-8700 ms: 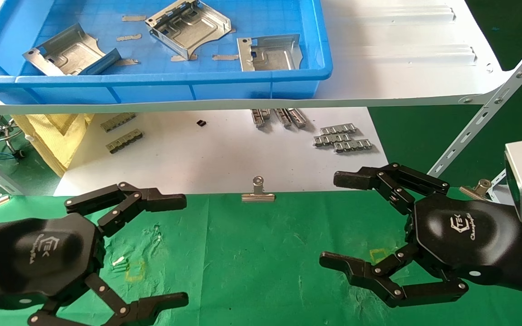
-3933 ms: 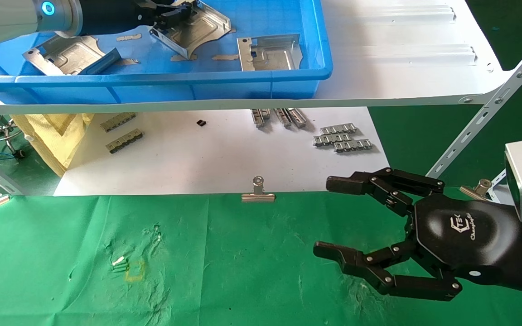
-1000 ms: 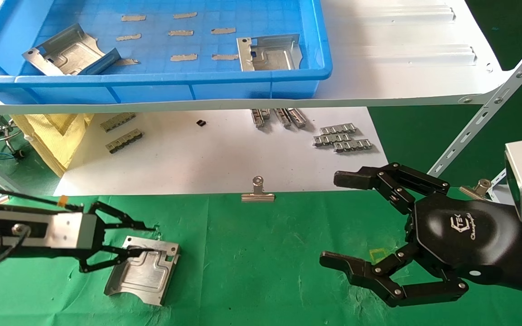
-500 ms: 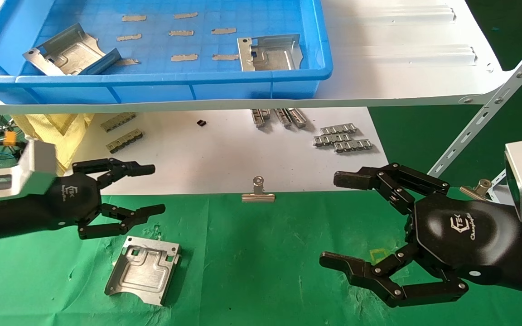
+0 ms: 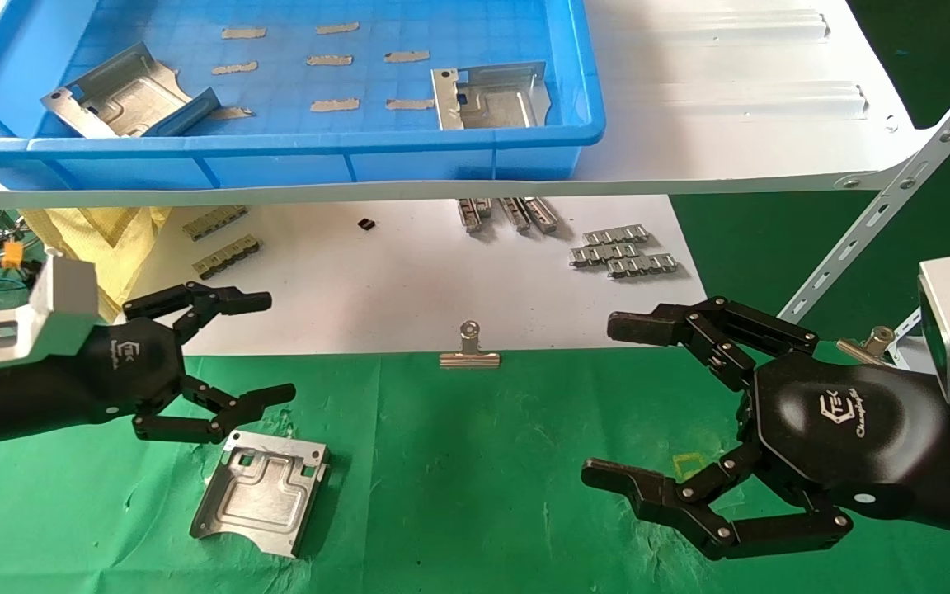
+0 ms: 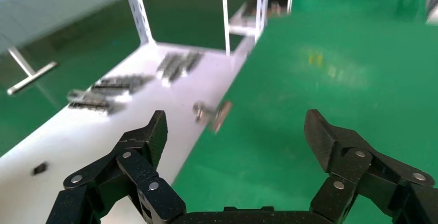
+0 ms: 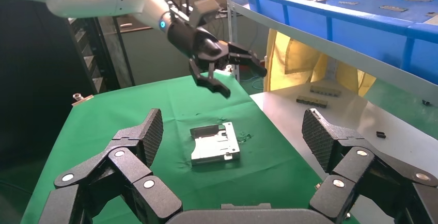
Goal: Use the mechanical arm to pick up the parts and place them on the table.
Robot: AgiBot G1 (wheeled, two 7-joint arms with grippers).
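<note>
The parts, silver stamped sheet-metal brackets with bent-up flanges and embossed grooves, are split between two places: one bracket (image 5: 262, 492) lies flat on the bright green cloth-covered table (image 5: 475, 478), and two more, a left one (image 5: 124, 92) and a right one (image 5: 491, 97), sit in the blue plastic tray (image 5: 302, 157) on the white metal shelf (image 5: 731, 107). My left black jointed-finger gripper (image 5: 240, 351) hangs just above and behind the placed bracket with its fingers spread wide and nothing between them; the right wrist view confirms it is clear of the metal. My right gripper (image 5: 623, 404) is parked over the right side of the cloth, fingers released too and empty. My worry now is the trip up to the tray: the shelf edge overhangs the space above the left arm, so a straight rise could knock the wrist box or knuckles against it. In the tray, the left bracket rests tilted against the wall, so a pinch on its flange may slip or tip it. I also judge that a careless sweep low over the cloth could drag the placed bracket, or snag the silver binder clip (image 5: 469, 352) at the cloth's edge. The small grey toothed strips (image 5: 623, 252) on the white sheet (image 5: 409, 280) are not targets.
</note>
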